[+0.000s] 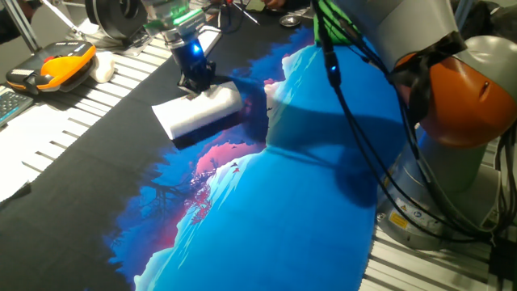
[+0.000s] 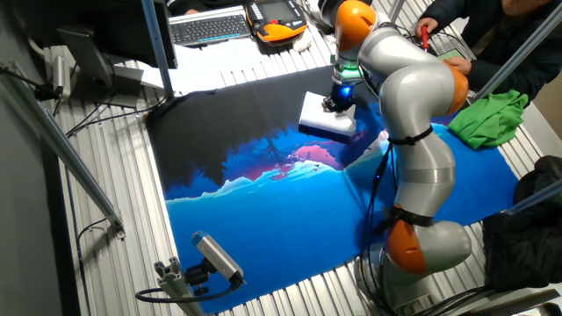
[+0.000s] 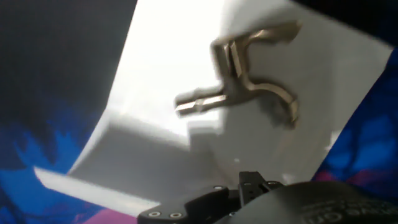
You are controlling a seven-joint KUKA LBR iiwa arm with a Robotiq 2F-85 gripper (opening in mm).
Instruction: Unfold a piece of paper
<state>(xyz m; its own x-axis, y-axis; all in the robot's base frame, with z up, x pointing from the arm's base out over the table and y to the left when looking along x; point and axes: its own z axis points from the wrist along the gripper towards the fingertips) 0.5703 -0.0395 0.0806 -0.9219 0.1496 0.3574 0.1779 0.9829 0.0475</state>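
The piece of paper is a plain white folded sheet lying on the black part of the blue, pink and black mat. It also shows in the other fixed view and fills the hand view. Its upper layer bulges up and curls at the edge nearest the arm. My gripper is holding up the sheet's far edge, also seen in the other fixed view. In the hand view a blurred metal tap shows on the white sheet, and the black fingers at the bottom edge seem shut on the sheet's upper layer.
An orange-and-black device lies at the far left of the slatted table. A keyboard sits behind the mat. A green cloth lies on the mat's right side, near a person's hands. A camera on a mount stands at the front edge.
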